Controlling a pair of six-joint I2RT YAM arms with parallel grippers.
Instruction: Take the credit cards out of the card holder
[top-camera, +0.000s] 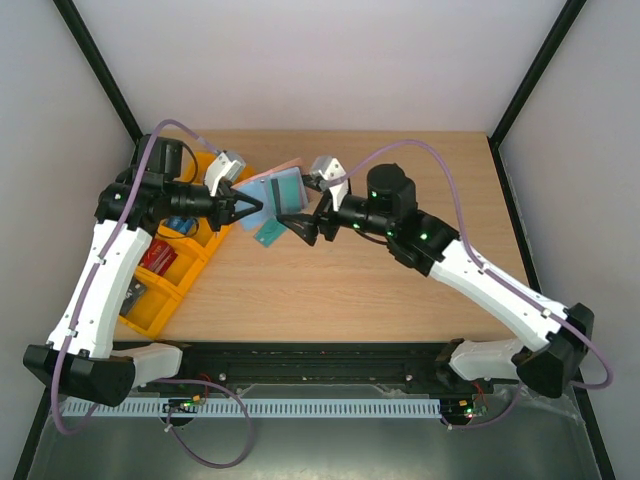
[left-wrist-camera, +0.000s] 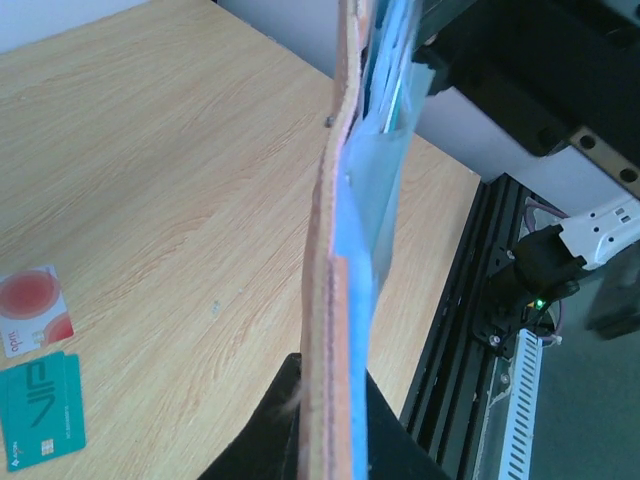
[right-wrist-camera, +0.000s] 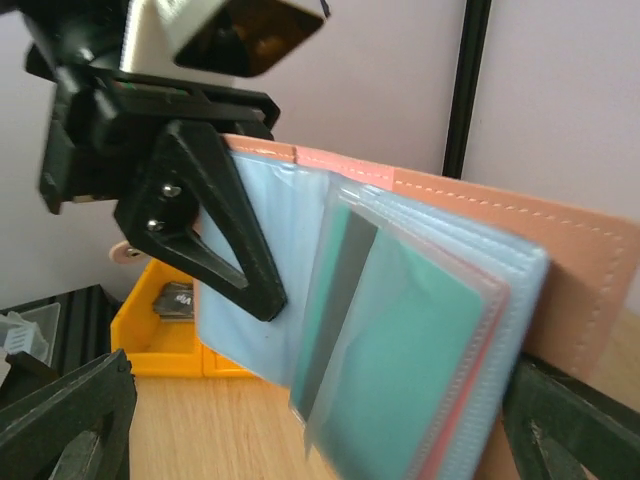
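The wooden worktop carries orange bins at its left edge. Above its middle, the left end effector is pressed together on one edge of the card holder, holding it open and upright off the surface. The right end effector is spread wide just in front of the clear sleeves, gripping nothing. Two cards already lie flat on the worktop, close together: a teal card and a pale card with a red round mark. Something teal, likely another card, sits in a sleeve, so the emptying looks mostly but not wholly done.
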